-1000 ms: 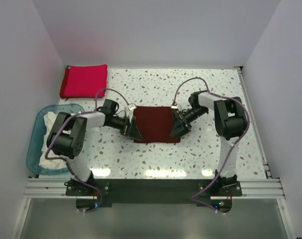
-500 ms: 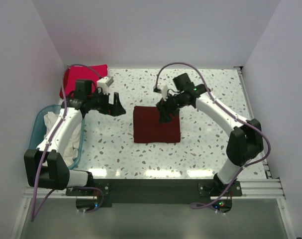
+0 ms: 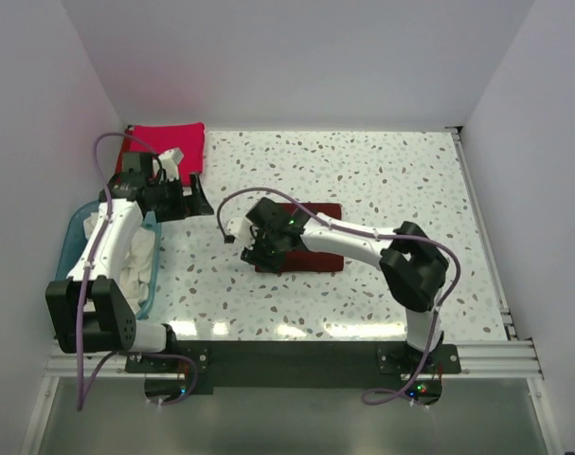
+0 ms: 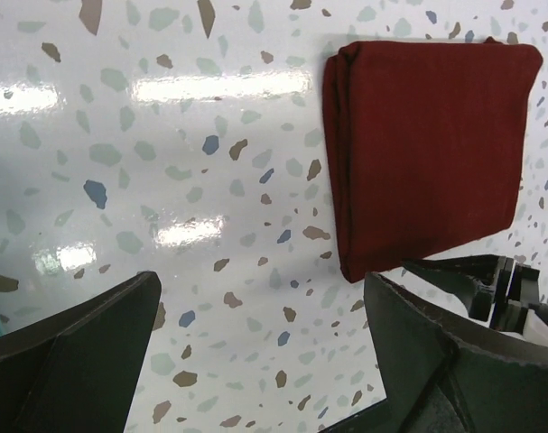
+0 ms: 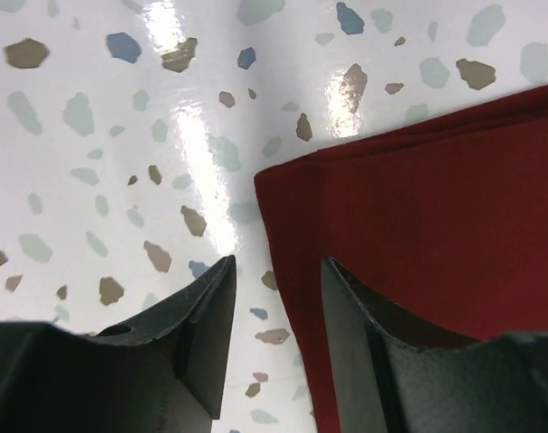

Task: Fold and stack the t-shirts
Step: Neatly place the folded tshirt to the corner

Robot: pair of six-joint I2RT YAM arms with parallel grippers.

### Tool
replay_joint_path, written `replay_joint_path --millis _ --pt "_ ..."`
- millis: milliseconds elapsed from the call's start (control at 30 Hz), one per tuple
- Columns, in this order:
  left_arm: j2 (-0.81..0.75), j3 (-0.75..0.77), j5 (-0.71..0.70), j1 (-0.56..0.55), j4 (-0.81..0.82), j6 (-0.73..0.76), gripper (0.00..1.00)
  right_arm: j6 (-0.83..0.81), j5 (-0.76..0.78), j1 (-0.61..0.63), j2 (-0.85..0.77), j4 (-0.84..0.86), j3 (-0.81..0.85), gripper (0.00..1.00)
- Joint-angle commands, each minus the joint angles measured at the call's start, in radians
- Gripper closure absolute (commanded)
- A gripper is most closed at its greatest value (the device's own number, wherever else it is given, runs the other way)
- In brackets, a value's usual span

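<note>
Dark maroon t-shirt (image 4: 427,144) lies in a flat, layered rectangle on the glossy speckled surface (image 3: 410,171), right tool (image 5: 275,271) parted astride its near-left corner, left tool (image 4: 255,307) spread wide

Non-task items: table (image 3: 410,180), tub (image 3: 62,275), walls (image 3: 296,57), rail (image 3: 500,357).

Table: white glossy terrazzo with grey, brown and blue flecks. It lies under both the left gripper (image 3: 197,199) and the right gripper (image 3: 254,251). In the left wrist view the bare surface (image 4: 120,180) fills the space ahead of the tool, with streaks of lamp glare. The right wrist view shows the same flecked surface (image 5: 93,135) ahead and to the tool's left. Tub: translucent blue plastic, out to the left of the left gripper and back toward the arm bases. Walls: plain pale, beyond both tools and to either side. Rail: aluminium, well behind both tools at the near edge.
</note>
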Motion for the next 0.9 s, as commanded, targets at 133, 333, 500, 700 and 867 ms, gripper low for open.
replay_joint_path --millis 133,333,500,700,867 --pt "0.015 0.003 -0.078 0.022 -0.045 0.002 0.0 0.05 0.106 0.063 0.071 0.122 0.044 0.56" --pt "0.019 -0.031 -0.063 0.025 -0.029 -0.011 0.0 0.046 0.125 0.078 0.12 0.167 0.036 0.56" --pt "0.022 -0.043 -0.043 0.025 -0.014 -0.02 0.0 0.027 0.151 0.078 0.177 0.206 0.019 0.57" --pt "0.036 -0.066 0.013 0.025 0.041 -0.043 0.0 0.026 0.14 0.075 0.157 0.194 0.022 1.0" --pt "0.05 -0.118 0.107 0.02 0.173 -0.11 0.0 0.032 0.079 0.055 0.057 0.174 0.033 1.0"
